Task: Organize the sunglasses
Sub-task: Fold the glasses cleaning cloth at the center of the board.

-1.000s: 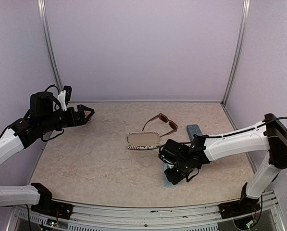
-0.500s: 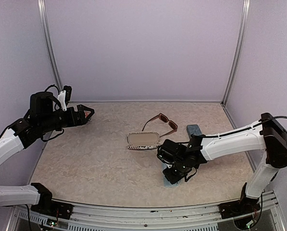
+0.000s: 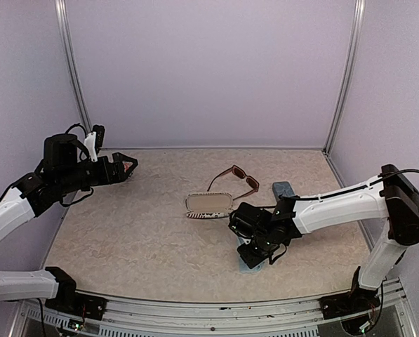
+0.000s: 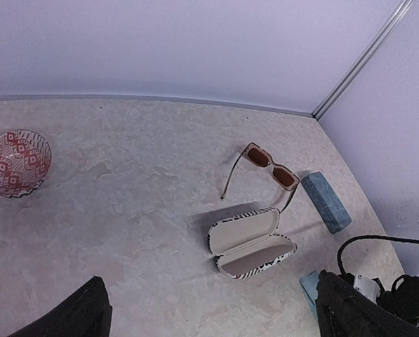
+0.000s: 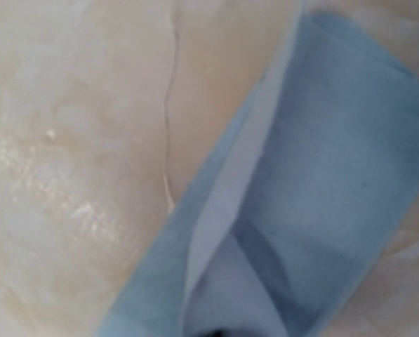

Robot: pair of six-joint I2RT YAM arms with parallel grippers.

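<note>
Worktop [image 3: 125, 232]: beige marble, lilac walls behind.
Sunglasses [image 3: 235, 179]: brown pair, mid-worktop, just behind open striped case [image 3: 209, 205].
Left claw [image 3: 129, 166]: apart, raised.
Right claw [image 3: 255, 254]: pinched together on blue cloth [image 5: 335, 161].

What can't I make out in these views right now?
- right gripper: fingertips hidden under its own wrist in the top view, absent from the right wrist view.
- light-blue fabric: right wrist view too close and blurred; gripped or not, unclear.
- right arm: cut off by the left wrist view's corner.
</note>
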